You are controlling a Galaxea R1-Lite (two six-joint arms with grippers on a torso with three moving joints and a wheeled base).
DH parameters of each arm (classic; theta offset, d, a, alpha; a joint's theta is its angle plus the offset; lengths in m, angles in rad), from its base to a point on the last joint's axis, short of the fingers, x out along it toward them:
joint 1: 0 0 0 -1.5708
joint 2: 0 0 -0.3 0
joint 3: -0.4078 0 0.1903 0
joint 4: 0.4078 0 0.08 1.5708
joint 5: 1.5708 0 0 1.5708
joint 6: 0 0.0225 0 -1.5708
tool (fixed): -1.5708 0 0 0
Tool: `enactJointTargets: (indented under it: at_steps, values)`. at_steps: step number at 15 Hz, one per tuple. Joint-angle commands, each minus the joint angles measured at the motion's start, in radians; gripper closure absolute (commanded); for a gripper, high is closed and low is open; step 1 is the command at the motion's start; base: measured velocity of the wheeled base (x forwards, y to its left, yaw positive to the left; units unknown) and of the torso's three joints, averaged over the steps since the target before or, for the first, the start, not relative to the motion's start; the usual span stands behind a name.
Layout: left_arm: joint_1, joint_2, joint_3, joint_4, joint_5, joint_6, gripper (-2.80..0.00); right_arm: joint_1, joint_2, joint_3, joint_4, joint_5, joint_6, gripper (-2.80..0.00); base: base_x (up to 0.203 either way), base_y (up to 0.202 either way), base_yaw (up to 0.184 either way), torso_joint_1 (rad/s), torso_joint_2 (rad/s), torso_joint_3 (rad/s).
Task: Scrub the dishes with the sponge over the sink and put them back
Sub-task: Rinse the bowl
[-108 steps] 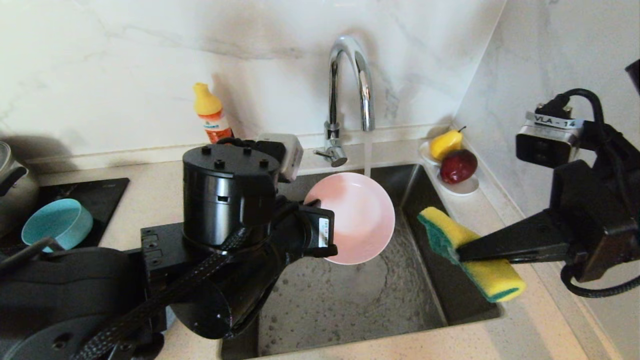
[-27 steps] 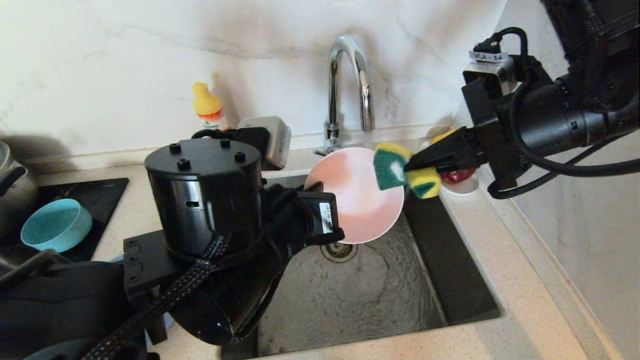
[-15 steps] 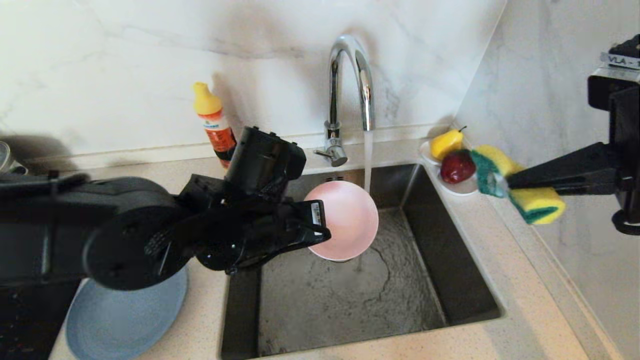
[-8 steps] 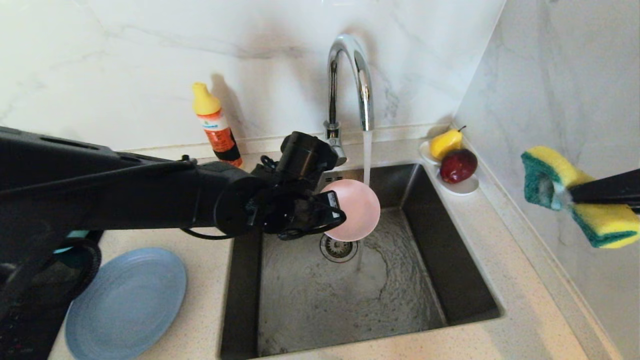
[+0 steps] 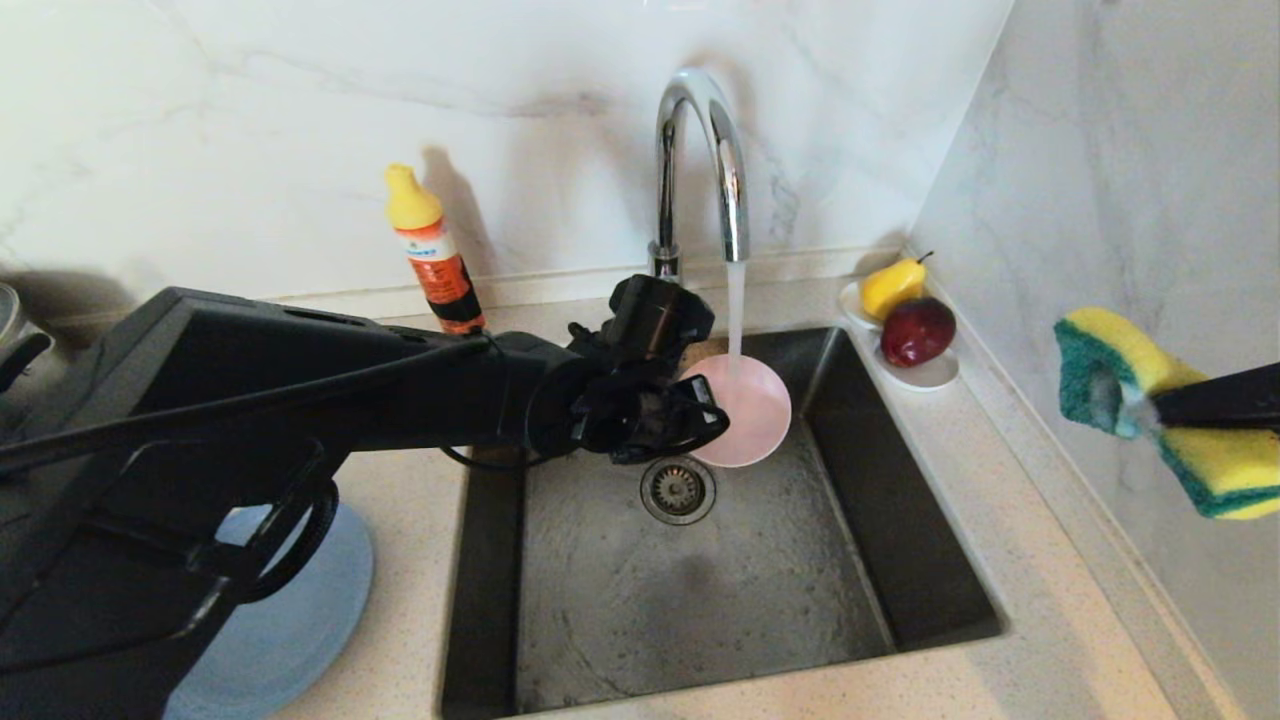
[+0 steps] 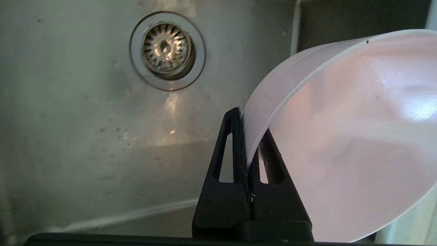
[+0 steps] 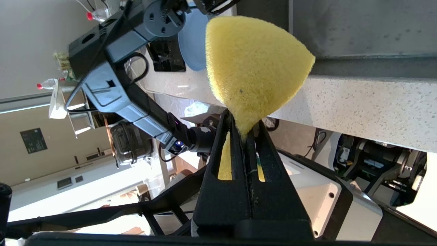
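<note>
My left gripper (image 5: 705,420) (image 6: 251,131) is shut on the rim of the pale pink bowl (image 5: 745,408) (image 6: 348,136), one of the dishes. It holds the bowl tilted over the far part of the steel sink (image 5: 760,590), under the running tap (image 5: 725,160). Far to the right, above the counter by the side wall, my right gripper (image 5: 1150,408) (image 7: 244,124) is shut on the pinched middle of the yellow and green sponge (image 5: 1150,400) (image 7: 254,65). The slate-blue plate (image 5: 290,610) lies on the counter to the left of the sink, partly hidden behind my left arm. No teal bowl shows.
An orange bottle (image 5: 430,250) with a yellow cap stands by the back wall. A white saucer (image 5: 925,375) with a pear and a red fruit sits at the sink's far right corner. The round drain (image 5: 678,490) (image 6: 167,48) lies below the bowl.
My left arm stretched out and carried the pink bowl back and right, under the water stream. The right gripper with the sponge pulled away to the far right and rose a little.
</note>
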Motion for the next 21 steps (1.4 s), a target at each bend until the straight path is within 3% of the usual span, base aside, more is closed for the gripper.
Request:
enactJointTargets:
  at_steps: [1, 7, 11, 14, 16, 18, 21]
  values:
    - [0.000, 0.018, -0.019, 0.021, 0.001, -0.017, 0.00, 0.000, -0.002, 0.002, 0.004, 0.005, 0.003, 0.00, 0.000, 0.000, 0.000, 0.000, 0.00, 0.000]
    - [0.000, 0.021, -0.026, 0.039, 0.001, -0.035, 0.00, 0.000, -0.009, 0.017, 0.004, 0.003, 0.005, 0.00, 0.000, 0.000, 0.000, 0.000, 0.00, 0.000]
    - [-0.003, -0.002, -0.014, 0.175, 0.001, -0.029, 0.00, 0.000, -0.009, 0.030, 0.003, 0.006, 0.005, 0.00, 0.000, 0.000, 0.000, 0.000, 0.00, 0.000]
    - [0.007, -0.063, 0.061, 0.148, 0.050, -0.024, 0.00, 0.000, -0.009, 0.063, -0.012, 0.007, 0.004, 0.00, 0.000, 0.000, 0.000, 0.000, 0.00, 0.000]
    - [0.027, -0.138, 0.135, 0.048, 0.120, 0.000, 0.00, 0.000, -0.012, 0.102, -0.065, 0.008, 0.005, 0.00, 0.000, 0.000, 0.000, 0.000, 0.00, 0.000]
    - [0.033, -0.235, 0.258, -0.072, 0.144, 0.057, 0.00, 0.000, -0.011, 0.120, -0.094, 0.018, 0.005, 0.00, 0.000, 0.000, 0.000, 0.000, 0.00, 0.000]
    - [0.033, -0.374, 0.486, -0.397, 0.152, 0.198, 0.00, 0.000, -0.011, 0.126, -0.094, 0.024, 0.005, 0.00, 0.000, 0.000, 0.000, 0.000, 0.00, 0.000]
